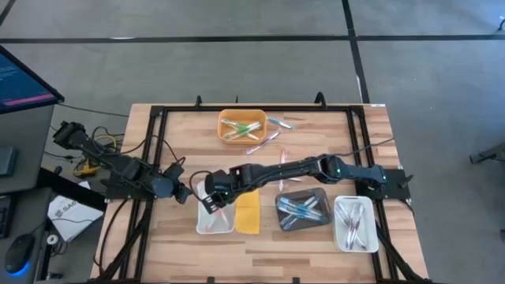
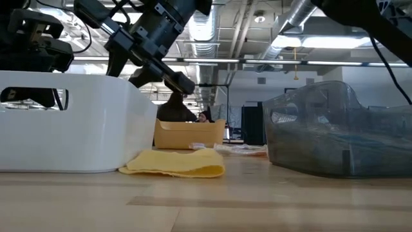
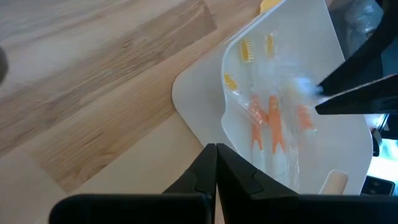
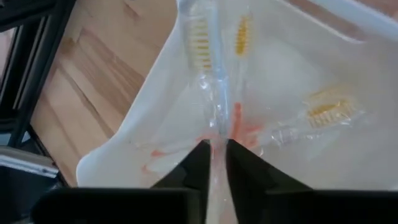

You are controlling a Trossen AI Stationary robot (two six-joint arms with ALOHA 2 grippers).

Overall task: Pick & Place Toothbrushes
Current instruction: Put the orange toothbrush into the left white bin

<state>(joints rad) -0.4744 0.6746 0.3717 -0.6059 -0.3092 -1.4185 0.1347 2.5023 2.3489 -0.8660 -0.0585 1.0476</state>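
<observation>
Right gripper (image 4: pixel 214 163) of mine hung over the white tray (image 1: pixel 215 223) near the table's front edge, pinching a toothbrush (image 4: pixel 217 93); letting go crooked could have left it propped on the rim.

White tray (image 1: pixel 215 223), orange-clear toothbrushes (image 4: pixel 249 134); yellow cloth (image 1: pixel 248 212); orange tray (image 1: pixel 241 126); dark translucent tray (image 1: pixel 303 210); light wood table (image 1: pixel 316 252).

The light wooden slatted table (image 1: pixel 158 244) carried a white plastic tray (image 1: pixel 215 224), a folded yellow cloth (image 1: pixel 248 212), a dark translucent bin (image 1: pixel 302 210), another white tray (image 1: pixel 356 225), an orange tray (image 1: pixel 241 128) and loose toothbrushes (image 1: pixel 264 142).
</observation>
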